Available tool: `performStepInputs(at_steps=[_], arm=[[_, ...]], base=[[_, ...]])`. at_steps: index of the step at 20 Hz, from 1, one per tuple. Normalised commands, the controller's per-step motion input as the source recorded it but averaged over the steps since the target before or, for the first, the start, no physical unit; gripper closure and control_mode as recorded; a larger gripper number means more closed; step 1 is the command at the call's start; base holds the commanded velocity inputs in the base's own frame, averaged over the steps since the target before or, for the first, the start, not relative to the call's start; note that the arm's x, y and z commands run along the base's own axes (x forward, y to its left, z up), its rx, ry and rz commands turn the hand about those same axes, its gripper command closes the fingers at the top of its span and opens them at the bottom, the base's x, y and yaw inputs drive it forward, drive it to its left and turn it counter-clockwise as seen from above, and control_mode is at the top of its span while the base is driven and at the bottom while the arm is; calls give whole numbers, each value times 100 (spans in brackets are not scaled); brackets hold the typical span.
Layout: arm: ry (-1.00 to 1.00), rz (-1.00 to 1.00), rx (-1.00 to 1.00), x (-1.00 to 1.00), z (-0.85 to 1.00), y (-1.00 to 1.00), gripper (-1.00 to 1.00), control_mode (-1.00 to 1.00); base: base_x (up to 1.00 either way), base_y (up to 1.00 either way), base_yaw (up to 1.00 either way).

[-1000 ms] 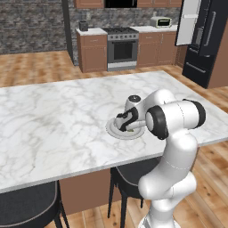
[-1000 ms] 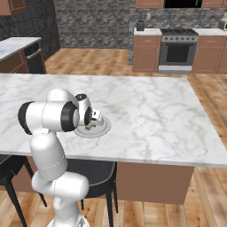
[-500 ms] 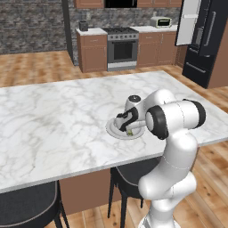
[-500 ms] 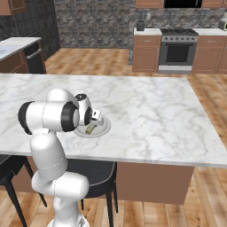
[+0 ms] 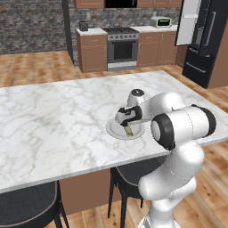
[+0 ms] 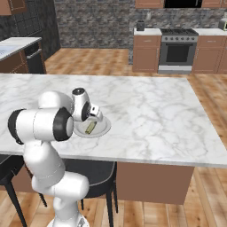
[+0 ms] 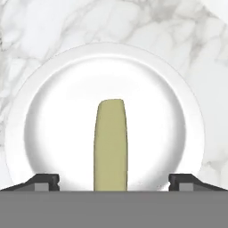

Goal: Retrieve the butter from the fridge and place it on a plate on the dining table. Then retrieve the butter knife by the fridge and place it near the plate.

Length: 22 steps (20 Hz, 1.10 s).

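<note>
The pale yellow-olive butter [image 7: 111,144] lies flat in the middle of the round light-grey plate [image 7: 44,89] on the white marble dining table [image 5: 53,120]. My gripper [image 7: 113,180] hovers just above the plate, open, with one fingertip on each side of the stick and a clear gap to it. From the base cameras the butter [image 5: 129,130] [image 6: 90,127] rests on the plate [image 5: 116,132] [image 6: 103,128] under the hand [image 5: 128,116] [image 6: 91,116]. The black fridge [image 5: 205,42] stands at the back right with one door open.
A dark stool [image 5: 131,176] stands under the table edge by the arm, another [image 5: 29,205] at the lower left. Brown cabinets and a stove [image 5: 122,46] line the back wall. Wide bare marble stretches to the left of the plate.
The fingers have spread apart and let go of the butter, which now lies free on the plate. The arm has drawn back, lifting the hand up off the plate.
</note>
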Motion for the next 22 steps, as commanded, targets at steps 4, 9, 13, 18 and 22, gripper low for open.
performStepInputs(at_steps=[4, 9, 13, 18, 22], arm=[[0, 0, 2, -99, 100, -24, -100, -100], [0, 0, 2, -100, 99, -32, -100, -100], [0, 0, 1, -100, 91, -27, -100, -100], [9, 0, 0, -100, 39, -16, -100, -100], [14, 0, 0, -100, 9, 0, -100, -100]], base=[[0, 0, 0], [0, 0, 0], [0, 0, 0], [0, 0, 0], [0, 0, 0]])
